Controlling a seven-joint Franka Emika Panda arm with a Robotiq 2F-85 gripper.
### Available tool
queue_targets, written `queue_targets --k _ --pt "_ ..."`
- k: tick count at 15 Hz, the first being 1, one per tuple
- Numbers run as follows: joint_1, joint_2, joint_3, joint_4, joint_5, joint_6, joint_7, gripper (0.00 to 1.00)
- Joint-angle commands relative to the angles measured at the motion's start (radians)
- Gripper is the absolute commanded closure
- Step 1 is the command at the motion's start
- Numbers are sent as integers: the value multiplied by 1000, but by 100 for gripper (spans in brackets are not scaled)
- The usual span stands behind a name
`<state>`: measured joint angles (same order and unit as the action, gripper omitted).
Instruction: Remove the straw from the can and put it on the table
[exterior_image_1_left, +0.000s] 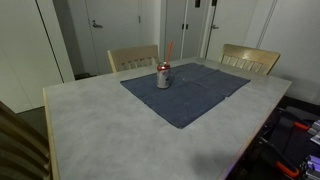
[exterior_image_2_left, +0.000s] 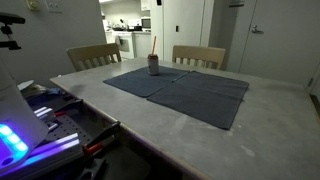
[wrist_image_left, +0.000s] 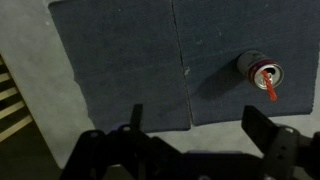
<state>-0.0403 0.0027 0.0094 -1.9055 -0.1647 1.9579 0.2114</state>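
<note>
- in the wrist view, wooden chair slats (wrist_image_left: 8, 95) show at the far left, past the edge of the pale table (wrist_image_left: 30, 50).
- a dark blue mat (wrist_image_left: 120, 60) lies flat on the table, with a seam running down its middle.
- the gripper (wrist_image_left: 193, 115) hangs above the mat, its two dark fingers (wrist_image_left: 136, 118) spread wide apart with only cloth between them.
- to the right, the can (wrist_image_left: 258, 68) stands upright on the mat, well apart from the gripper.
- the straw (wrist_image_left: 271, 88) is in the can's opening, its red-orange end leaning out over the rim.
- in an exterior view, the can (exterior_image_1_left: 163, 77) stands near the mat's far edge, the straw (exterior_image_1_left: 169, 50) poking up well above it.
- two chairs (exterior_image_1_left: 133, 57) stand behind the table's far side, one left of the can and one right.
</note>
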Motion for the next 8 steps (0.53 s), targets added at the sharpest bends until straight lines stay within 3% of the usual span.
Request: queue_targets --k 1,8 --pt "15 118 -6 154 -7 -64 -69 0" --pt "16 285 7 359 163 -164 -248 0"
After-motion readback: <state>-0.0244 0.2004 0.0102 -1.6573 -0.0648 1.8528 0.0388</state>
